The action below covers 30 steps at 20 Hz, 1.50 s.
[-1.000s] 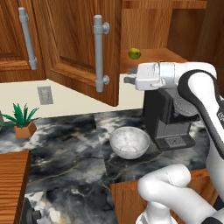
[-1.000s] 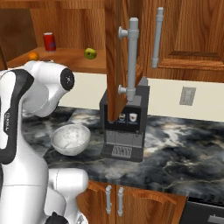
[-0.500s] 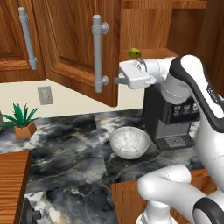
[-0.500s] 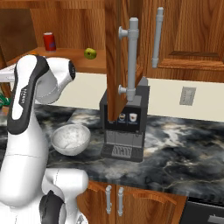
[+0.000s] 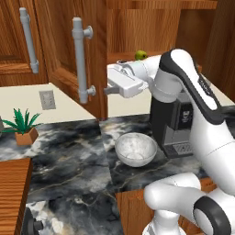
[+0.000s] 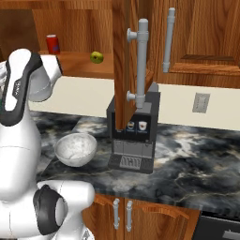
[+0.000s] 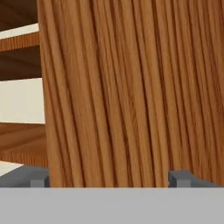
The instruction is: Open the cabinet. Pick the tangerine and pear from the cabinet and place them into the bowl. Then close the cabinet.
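The cabinet stands open, its left door (image 5: 64,50) swung out toward me and its right door (image 6: 123,65) out over the coffee machine. On the wood shelf lies the yellow-green pear (image 5: 141,55) (image 6: 97,57). The tangerine is hidden from me. Below on the counter sits the pale mottled bowl (image 5: 135,149) (image 6: 75,149), and I see nothing in it. My gripper (image 5: 109,89) is open and empty. It points left at the inner face of the left door, almost against it. In the hand view its wide-apart tips (image 7: 109,179) frame the close wood grain.
A red can (image 6: 53,43) stands on the shelf left of the pear. A dark coffee machine (image 5: 176,124) sits right of the bowl. A potted plant (image 5: 23,128) is at the counter's left. Neighbouring closed doors carry lone handles (image 5: 27,46) (image 6: 168,40).
My hand has swung left from in front of the shelf, near the pear, toward the inner face of the left door. The jaws stayed open.
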Available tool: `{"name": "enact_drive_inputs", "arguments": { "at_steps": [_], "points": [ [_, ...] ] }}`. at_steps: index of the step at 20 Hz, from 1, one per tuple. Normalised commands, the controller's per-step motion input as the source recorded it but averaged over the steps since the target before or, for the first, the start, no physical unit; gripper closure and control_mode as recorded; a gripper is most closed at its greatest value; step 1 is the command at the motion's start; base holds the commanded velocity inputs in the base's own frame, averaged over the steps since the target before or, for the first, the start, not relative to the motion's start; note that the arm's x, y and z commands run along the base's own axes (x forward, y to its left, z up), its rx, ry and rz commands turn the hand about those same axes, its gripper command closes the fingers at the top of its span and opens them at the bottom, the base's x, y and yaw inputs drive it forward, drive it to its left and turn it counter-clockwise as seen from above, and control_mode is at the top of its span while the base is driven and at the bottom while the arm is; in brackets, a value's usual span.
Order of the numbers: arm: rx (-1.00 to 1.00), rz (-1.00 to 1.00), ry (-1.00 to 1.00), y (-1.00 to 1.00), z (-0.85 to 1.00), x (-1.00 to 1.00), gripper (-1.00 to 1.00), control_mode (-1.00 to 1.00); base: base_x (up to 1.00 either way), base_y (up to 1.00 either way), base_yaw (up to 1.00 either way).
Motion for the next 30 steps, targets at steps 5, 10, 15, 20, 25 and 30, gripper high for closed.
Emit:
{"name": "enact_drive_inputs", "arguments": {
  "at_steps": [5,10,15,20,25,30],
  "points": [
    [0.0,0.06,0.0,0.95,-0.24,0.03,-1.0,-1.0,0.0,0.0,0.0],
    [0.0,0.0,0.01,0.14,0.0,-0.01,-1.0,-1.0,0.0,0.0,0.0],
    [0.13,-0.06,-0.02,-0.75,0.19,-0.26,-1.0,-1.0,0.0,0.0,0.0],
    [0.11,-0.12,0.0,-0.89,0.04,-0.36,-1.0,-1.0,0.0,0.0,0.0],
    [0.09,-0.14,0.02,-0.91,0.02,-0.33,-1.0,-1.0,0.0,0.0,0.0],
    [0.08,-0.15,0.04,-0.81,0.0,-0.23,-1.0,-1.0,0.0,0.0,0.0]
  ]
}}
